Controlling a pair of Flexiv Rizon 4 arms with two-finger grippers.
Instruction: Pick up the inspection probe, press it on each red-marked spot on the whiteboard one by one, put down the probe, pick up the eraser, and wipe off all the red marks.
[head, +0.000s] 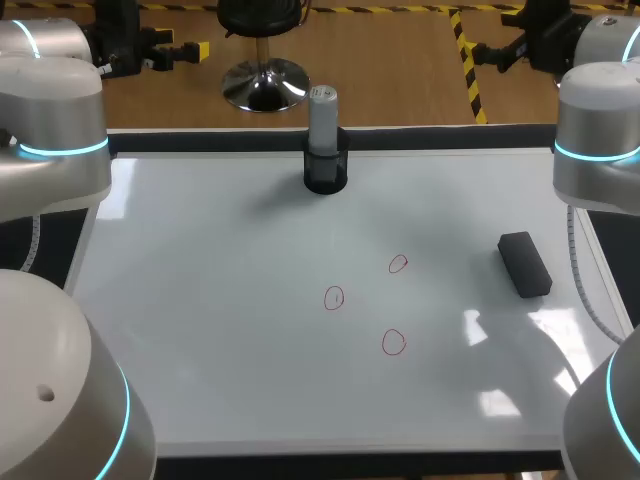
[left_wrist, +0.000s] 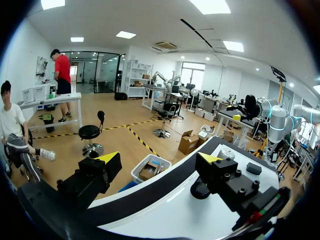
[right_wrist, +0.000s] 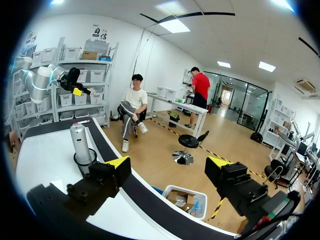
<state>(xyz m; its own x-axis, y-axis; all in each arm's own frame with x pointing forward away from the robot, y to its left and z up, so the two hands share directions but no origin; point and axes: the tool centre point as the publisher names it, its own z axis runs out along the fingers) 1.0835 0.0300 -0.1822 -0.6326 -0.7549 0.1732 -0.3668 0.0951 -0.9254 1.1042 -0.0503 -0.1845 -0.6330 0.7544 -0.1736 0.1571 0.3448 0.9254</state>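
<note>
Here's the layout: one whiteboard (head: 220, 330) covers nearly the whole counter (head: 200, 141). On it I count three red marks, all hand-drawn rings. One sits toward the far side (head: 398, 264), one toward the left (head: 334, 298) and one nearest the robot (head: 393, 343), and each is apart from the others.

There's one inspection probe (head: 322, 110), a grey cylinder standing upright in its single round black holder (head: 326, 172) at the far edge of the board, about the middle. There's also one eraser (head: 525, 264), a black block lying flat on the board's right side, well apart from the probe and to the right of the rings.

Two arms are in play. The left arm (head: 50, 130) and the right arm (head: 600, 130) stand at the board's near corners, one on each side.

The left tool (left_wrist: 160, 158) has its two yellow-tipped fingers spread wide with nothing between them, out over the far edge of the counter. The right tool (right_wrist: 169, 161) is the same, fingers parted and gripping nothing. From that wrist you can see the probe (right_wrist: 79, 140) upright in the holder (right_wrist: 86, 159), off beside one finger and not touching it.
</note>
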